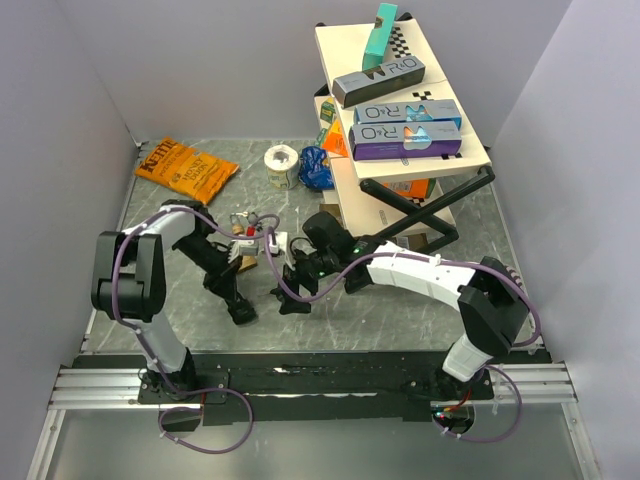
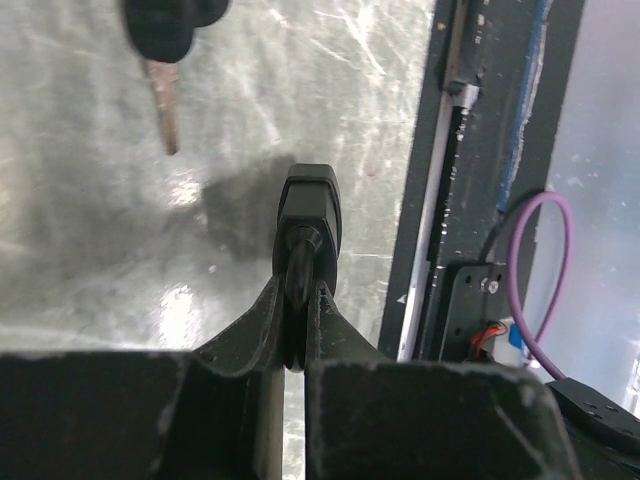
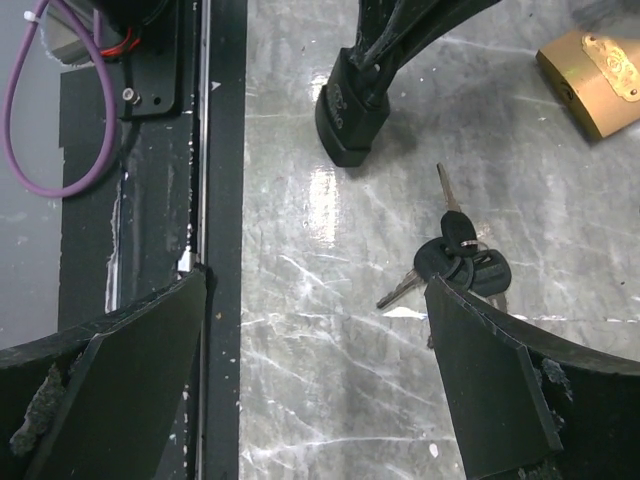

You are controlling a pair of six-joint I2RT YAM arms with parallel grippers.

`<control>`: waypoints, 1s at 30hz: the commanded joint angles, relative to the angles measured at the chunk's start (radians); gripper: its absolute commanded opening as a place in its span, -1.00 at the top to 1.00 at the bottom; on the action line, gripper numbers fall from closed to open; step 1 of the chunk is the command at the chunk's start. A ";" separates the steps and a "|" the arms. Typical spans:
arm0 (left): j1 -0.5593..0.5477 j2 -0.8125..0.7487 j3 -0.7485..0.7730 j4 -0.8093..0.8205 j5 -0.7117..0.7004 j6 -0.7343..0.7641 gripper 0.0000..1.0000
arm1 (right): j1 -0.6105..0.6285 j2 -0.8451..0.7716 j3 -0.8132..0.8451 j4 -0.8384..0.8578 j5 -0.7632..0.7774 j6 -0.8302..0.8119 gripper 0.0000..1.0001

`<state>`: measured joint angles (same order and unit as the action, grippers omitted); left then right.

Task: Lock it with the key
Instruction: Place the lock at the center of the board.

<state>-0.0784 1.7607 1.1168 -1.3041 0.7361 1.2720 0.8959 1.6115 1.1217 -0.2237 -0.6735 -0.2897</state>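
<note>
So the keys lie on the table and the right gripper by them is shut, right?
No: the right gripper is wide open, not shut. The keys do lie on the table, as the right wrist view shows.

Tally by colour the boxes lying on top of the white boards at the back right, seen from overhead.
teal box: 1
dark grey box: 1
pale blue box: 1
purple box: 1
Total: 4
</note>
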 commanded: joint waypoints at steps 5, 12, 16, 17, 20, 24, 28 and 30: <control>-0.031 0.078 0.034 -0.060 0.028 0.052 0.93 | -0.009 -0.053 -0.010 0.040 -0.005 -0.017 -0.99; -0.031 0.132 0.097 0.006 0.008 -0.025 0.53 | -0.014 -0.044 0.007 0.021 -0.006 -0.028 -0.99; -0.031 0.151 0.146 0.014 -0.003 -0.040 0.40 | -0.020 -0.038 0.016 0.014 -0.009 -0.028 -0.99; -0.031 0.152 0.152 0.019 -0.006 -0.046 0.38 | -0.022 -0.036 0.016 0.015 -0.009 -0.026 -0.99; -0.031 0.161 0.169 0.017 -0.017 -0.052 0.32 | -0.026 -0.030 0.021 0.014 -0.015 -0.029 -0.99; -0.031 0.152 0.175 0.017 -0.020 -0.056 0.27 | -0.028 -0.021 0.030 0.018 -0.021 -0.028 -0.99; -0.031 0.131 0.186 0.012 -0.023 -0.063 0.18 | -0.028 -0.010 0.039 0.023 -0.026 -0.029 -0.99; -0.026 0.112 0.189 0.012 -0.024 -0.069 0.09 | -0.029 -0.007 0.047 0.024 -0.029 -0.031 -0.99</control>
<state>-0.1062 1.9160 1.2697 -1.2709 0.7029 1.2068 0.8742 1.6039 1.1145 -0.2245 -0.6758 -0.3042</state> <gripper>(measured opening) 0.430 0.994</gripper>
